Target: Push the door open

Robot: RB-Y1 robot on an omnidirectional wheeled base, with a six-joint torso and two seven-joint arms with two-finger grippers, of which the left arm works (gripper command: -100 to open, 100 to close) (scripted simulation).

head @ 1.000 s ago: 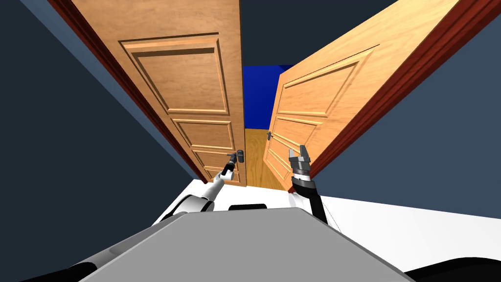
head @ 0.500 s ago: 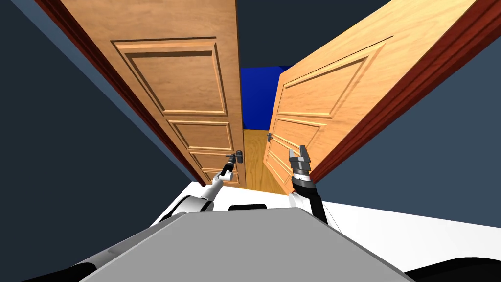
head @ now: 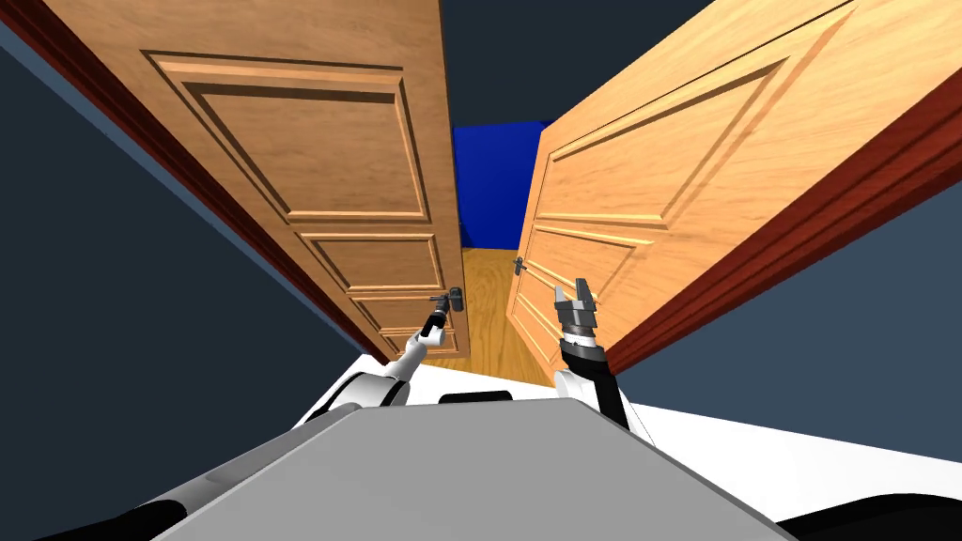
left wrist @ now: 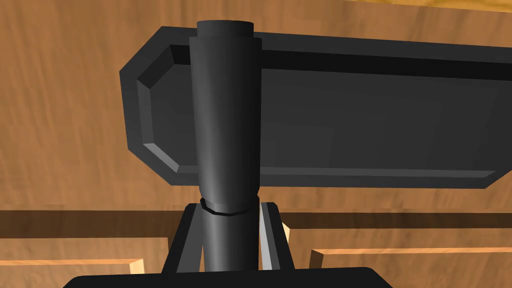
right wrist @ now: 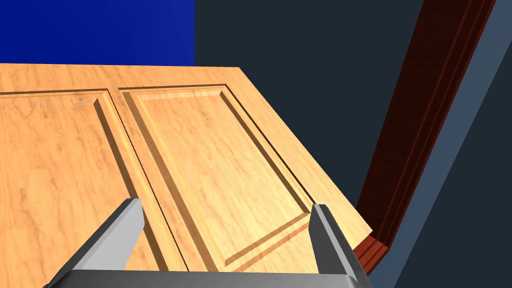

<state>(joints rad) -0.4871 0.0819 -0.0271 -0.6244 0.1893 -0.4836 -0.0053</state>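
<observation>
Gripping the dark cylindrical lever handle (left wrist: 227,125) with the left gripper (left wrist: 227,235), fingers (left wrist: 267,240) pinched on both its sides, short of the dark rectangular backplate (left wrist: 375,125). Handle mounted low on the free edge of the brown panelled wooden left door leaf (head: 310,178).

Across the gap from that handle: the lighter panelled wooden right door leaf (head: 658,169), swung partly away from its dark red frame (head: 752,272). Beyond the handle, through the gap, a wood floor (head: 488,301) and a blue wall (head: 493,188).

Right gripper (head: 573,291) across the gap from the handle, fingers spread wide and holding nothing, pointed up the right leaf's raised panel (right wrist: 200,165). Can't tell whether touching or just off it.

Handling, as a guess:
- Expect rigid slabs on hinges: no flex, some mass, slow to start, coasting once moving.
- Best leverage at the free edge, so right where the handle sits, far from the hinge side.
- Smooth round lever between thin blades: likely to slip or rotate rather than carry a push. Better to drive along the lever's axis into the backplate than to lean sideways on it.
- Right leaf: flat face, with a small dark lever handle near its free edge. Push on the flat, clear of the mouldings, to avoid skating off.
</observation>
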